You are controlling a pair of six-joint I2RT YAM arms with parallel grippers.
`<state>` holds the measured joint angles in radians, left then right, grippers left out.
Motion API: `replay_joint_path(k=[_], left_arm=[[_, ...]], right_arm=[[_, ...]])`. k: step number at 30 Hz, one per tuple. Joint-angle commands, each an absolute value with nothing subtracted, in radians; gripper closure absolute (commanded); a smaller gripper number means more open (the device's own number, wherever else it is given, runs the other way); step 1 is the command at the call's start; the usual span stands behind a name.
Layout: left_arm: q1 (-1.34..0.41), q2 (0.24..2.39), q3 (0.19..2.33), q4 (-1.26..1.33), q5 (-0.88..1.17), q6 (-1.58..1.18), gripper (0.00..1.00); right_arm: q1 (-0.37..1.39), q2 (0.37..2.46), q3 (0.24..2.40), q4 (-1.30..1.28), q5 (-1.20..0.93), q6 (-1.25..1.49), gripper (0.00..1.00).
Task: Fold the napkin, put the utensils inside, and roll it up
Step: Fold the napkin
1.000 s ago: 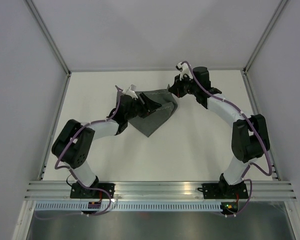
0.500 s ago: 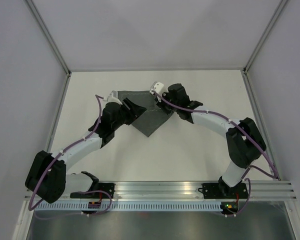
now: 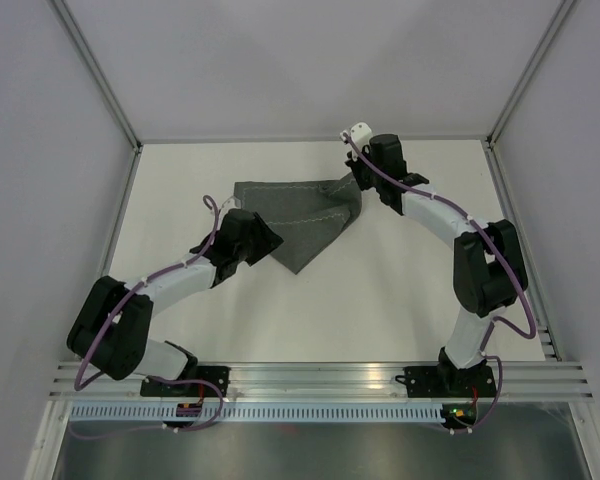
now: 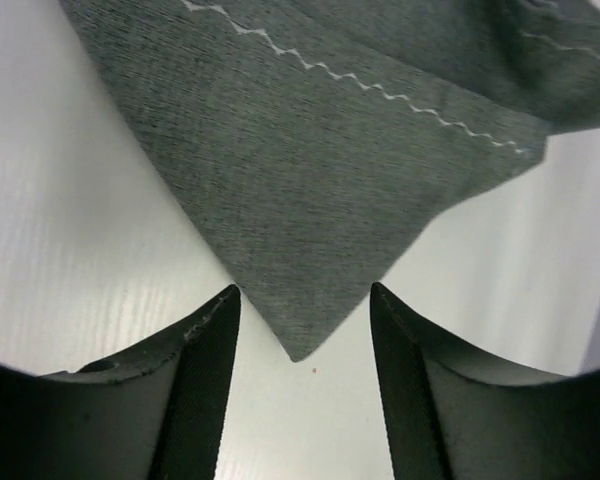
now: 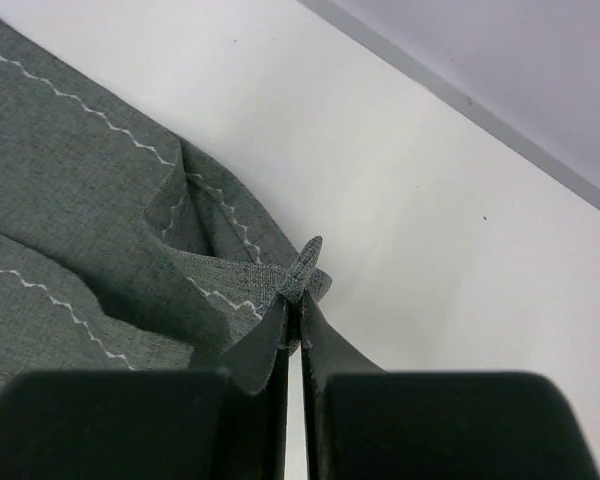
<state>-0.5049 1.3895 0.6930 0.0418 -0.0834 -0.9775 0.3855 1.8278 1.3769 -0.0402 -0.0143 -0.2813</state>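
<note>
The dark grey napkin (image 3: pixel 302 222) lies on the white table as a folded, roughly triangular shape, its point toward the near side. My right gripper (image 3: pixel 356 185) is shut on its far right corner; the right wrist view shows the pinched fabric (image 5: pixel 302 272) sticking up between the jaws (image 5: pixel 300 308). My left gripper (image 3: pixel 270 240) is open and empty at the napkin's left edge. In the left wrist view a napkin corner (image 4: pixel 298 345) lies on the table between the spread fingers (image 4: pixel 302 300). No utensils are in view.
The white table (image 3: pixel 400 300) is bounded by a metal frame and grey walls on the left, back and right. The rail (image 3: pixel 320 380) with both arm bases runs along the near edge.
My right gripper has pulled the napkin corner right and toward the back, spreading the cloth wider. My left gripper has drawn back toward the near left.
</note>
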Motion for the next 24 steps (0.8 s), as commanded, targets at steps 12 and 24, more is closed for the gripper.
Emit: replay_joint_path(k=[12,24], left_arm=[[-0.629,1.497,0.931,-0.117,-0.250,-0.688,0.42],[-0.742,1.798,1.236,-0.020,-0.318,-0.601,0.31]], right_arm=[[0.344,1.864,1.459,-0.072,0.055,-0.181,1.00],[0.293,1.945,1.575,-0.161,0.037,-0.112,1.00]])
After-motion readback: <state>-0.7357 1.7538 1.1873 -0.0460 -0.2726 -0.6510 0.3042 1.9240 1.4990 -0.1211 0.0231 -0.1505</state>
